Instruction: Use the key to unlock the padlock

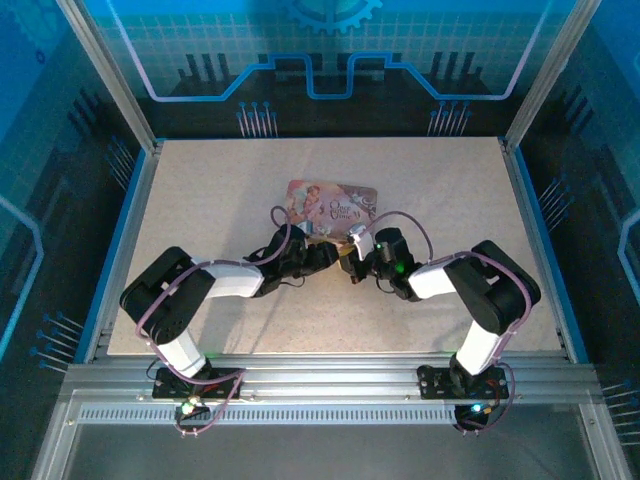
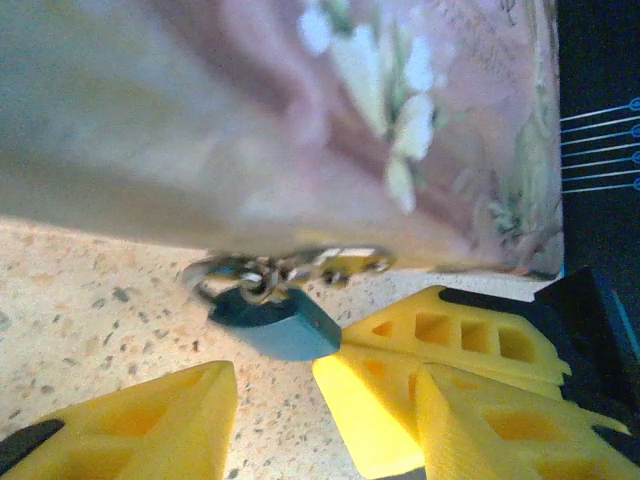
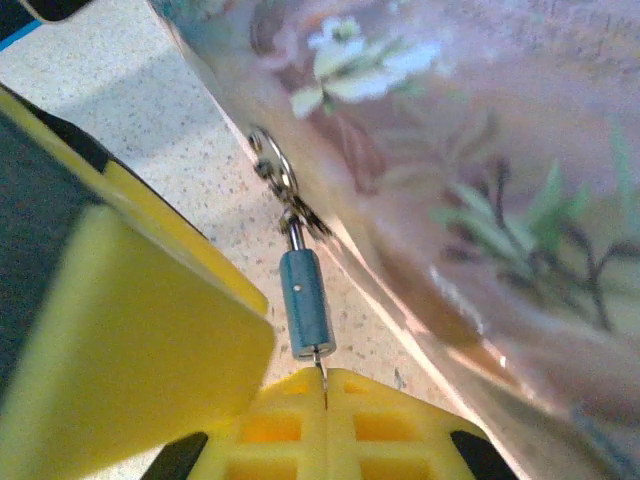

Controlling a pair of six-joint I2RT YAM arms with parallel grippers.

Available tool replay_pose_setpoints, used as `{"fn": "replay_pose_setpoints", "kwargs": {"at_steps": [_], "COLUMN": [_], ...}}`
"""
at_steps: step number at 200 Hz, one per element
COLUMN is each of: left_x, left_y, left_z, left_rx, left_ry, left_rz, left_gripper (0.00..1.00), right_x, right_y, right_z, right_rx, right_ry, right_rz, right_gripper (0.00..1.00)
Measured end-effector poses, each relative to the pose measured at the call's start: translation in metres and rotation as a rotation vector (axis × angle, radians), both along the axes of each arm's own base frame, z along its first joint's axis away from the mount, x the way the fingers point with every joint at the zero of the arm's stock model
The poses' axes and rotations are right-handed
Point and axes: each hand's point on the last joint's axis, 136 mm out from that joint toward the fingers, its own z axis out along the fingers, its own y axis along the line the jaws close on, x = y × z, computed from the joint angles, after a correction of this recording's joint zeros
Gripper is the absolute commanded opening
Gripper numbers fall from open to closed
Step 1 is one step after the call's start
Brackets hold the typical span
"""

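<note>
The padlock (image 3: 303,305), a small bluish metal body with a silver shackle, hangs above the speckled table against the pink box (image 3: 470,180). A key ring (image 3: 275,165) hangs on the shackle. My right gripper (image 3: 325,385) is shut on the thin key (image 3: 321,372), whose blade enters the padlock's bottom end. In the left wrist view the padlock (image 2: 275,322) lies just beyond my left gripper (image 2: 272,390). That gripper is open, with bare table between its yellow fingers (image 2: 150,420). From above, the left gripper (image 1: 335,256) and right gripper (image 1: 356,268) meet in front of the box.
The pink cartoon-printed box (image 1: 332,203) lies flat just behind both grippers. The right gripper's yellow fingers (image 2: 450,335) sit close beside my left ones. Blue rails (image 1: 120,235) and metal frame posts border the table on both sides.
</note>
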Motion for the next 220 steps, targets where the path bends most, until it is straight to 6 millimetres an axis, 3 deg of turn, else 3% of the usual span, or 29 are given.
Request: {"fn": "replay_pose_setpoints", "kwargs": {"at_steps": [27,70,91,156,220], "left_x": [-0.007,-0.013,-0.016,-0.018,-0.012], "left_y": [0.007,0.029,0.042,0.055,0.044], "left_z": [-0.004,0.028,0.034,0.028,0.003], "left_rx": [0.0,-0.047,-0.072,-0.16,-0.25], "left_ry": [0.013,-0.067,-0.082,-0.012,0.059], "left_rz": [0.003,0.046,0.083,0.165,0.176], "left_gripper": [0.66,0.7,0.7,0.66,0.57], "right_x": [-0.001,-0.008,-0.013,-0.02,-0.022], "right_y": [0.0,0.006,0.009,0.019,0.028], "right_z": [-0.002,-0.002,0.001,0.005,0.01], "right_rx": [0.012,0.047,0.081,0.202,0.276], "right_ry": [0.022,0.087,0.146,0.365,0.524], "right_rz": [-0.01,-0.027,-0.05,-0.126,-0.164], "right_gripper": [0.0,0.0,0.0,0.0,0.0]}}
